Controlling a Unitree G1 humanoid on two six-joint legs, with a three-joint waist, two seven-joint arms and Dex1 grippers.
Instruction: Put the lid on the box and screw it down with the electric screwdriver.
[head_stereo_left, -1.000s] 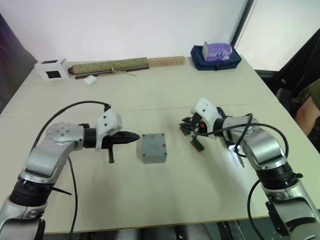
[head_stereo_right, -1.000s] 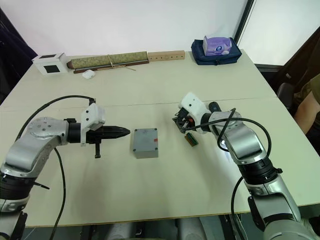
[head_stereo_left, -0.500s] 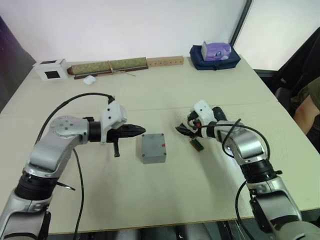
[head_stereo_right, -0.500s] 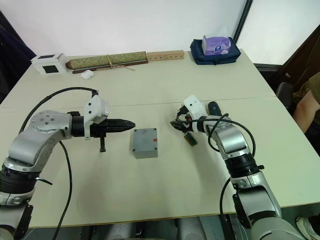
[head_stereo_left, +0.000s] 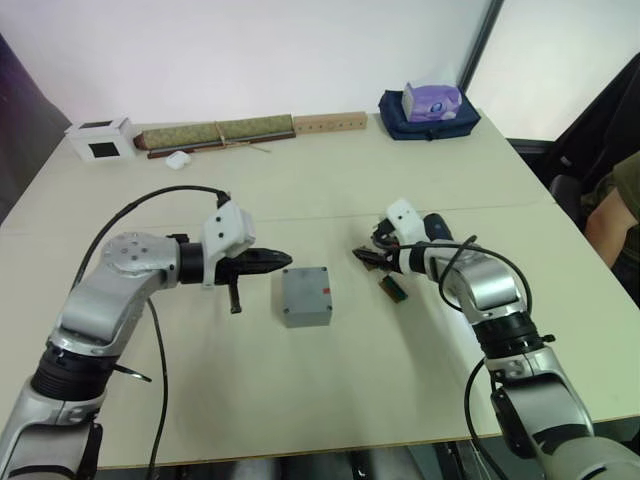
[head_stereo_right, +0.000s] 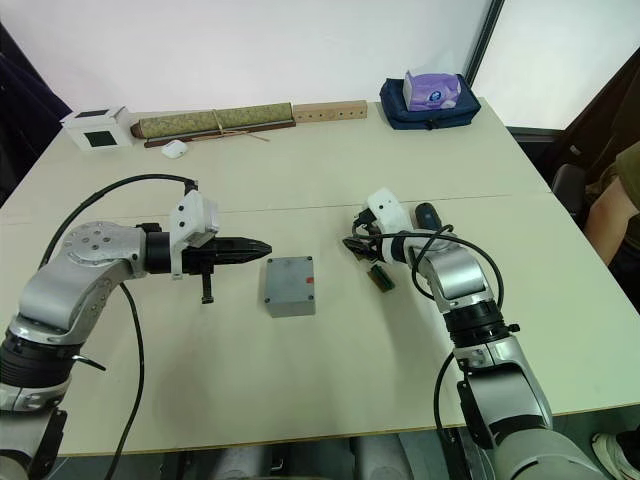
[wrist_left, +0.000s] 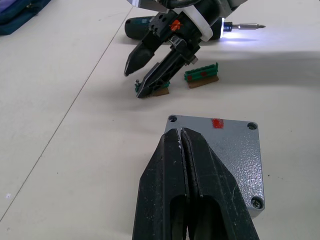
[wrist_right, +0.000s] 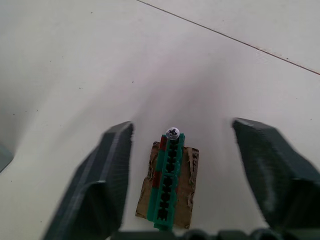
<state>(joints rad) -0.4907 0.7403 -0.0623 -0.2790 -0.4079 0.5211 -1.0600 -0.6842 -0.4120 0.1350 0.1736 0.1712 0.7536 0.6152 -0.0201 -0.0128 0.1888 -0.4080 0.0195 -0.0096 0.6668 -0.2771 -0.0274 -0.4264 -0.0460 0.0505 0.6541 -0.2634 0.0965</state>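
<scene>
Here the lid (wrist_left: 220, 155), a speckled grey cast square with four corner screw holes and one red mark, sits on the box (head_stereo_left: 306, 297) mid-desk (head_stereo_left: 330, 390). The left end effector (head_stereo_left: 281, 261) is closed and empty, its smooth black tips just beside the box. The right end effector (wrist_right: 175, 165) is spread open around one of two green ribbed circuit strips (wrist_left: 201, 75). The black electric screwdriver (wrist_left: 235, 26), tip lit, lies behind it.

Grey lid (head_stereo_left: 305, 295) with red mark; green, possibly brown-backed, boards (wrist_left: 201, 75).
</scene>
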